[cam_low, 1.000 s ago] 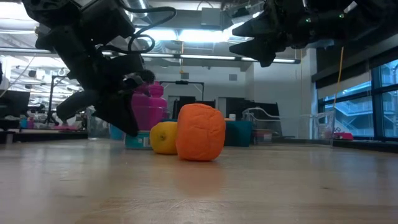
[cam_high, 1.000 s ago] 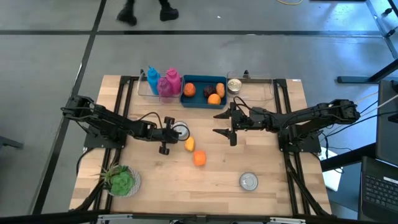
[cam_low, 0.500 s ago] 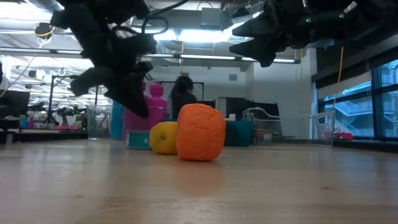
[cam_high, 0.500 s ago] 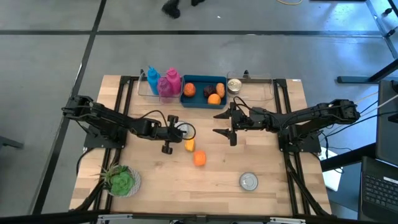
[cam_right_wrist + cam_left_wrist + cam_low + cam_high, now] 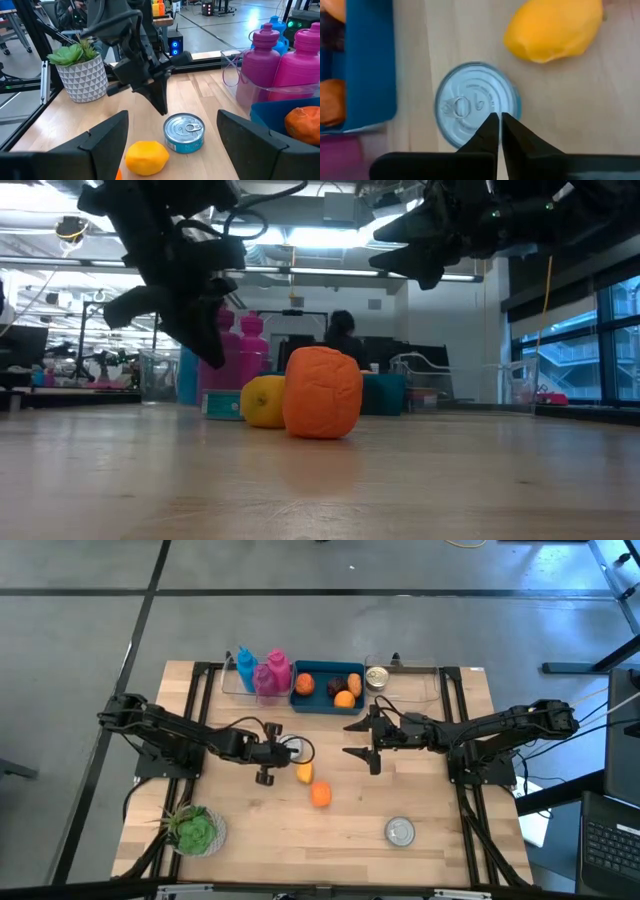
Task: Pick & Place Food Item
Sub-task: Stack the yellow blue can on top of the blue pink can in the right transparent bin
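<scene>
A silver tin can (image 5: 291,750) stands upright on the wooden table, with a yellow lemon (image 5: 305,773) and an orange fruit (image 5: 320,795) lying beside it toward the near edge. My left gripper (image 5: 277,752) hangs shut just above the can (image 5: 472,102), its tips over the lid's edge; the low view shows this gripper (image 5: 212,352) raised off the table. My right gripper (image 5: 356,738) waits wide open, high up to the right of the can (image 5: 184,131). A blue tray (image 5: 352,668) at the far edge holds several fruits.
Pink and blue bottles (image 5: 265,673) stand in a clear bin left of the tray. Another tin (image 5: 376,677) sits in a clear bin to the tray's right. A third tin (image 5: 400,831) stands near the near edge, and a potted plant (image 5: 195,830) at the near left corner.
My left gripper has risen from close to the table surface to well above it, staying over the tin can. The can, lemon and orange have kept their places. A person has walked across the room behind the table.
</scene>
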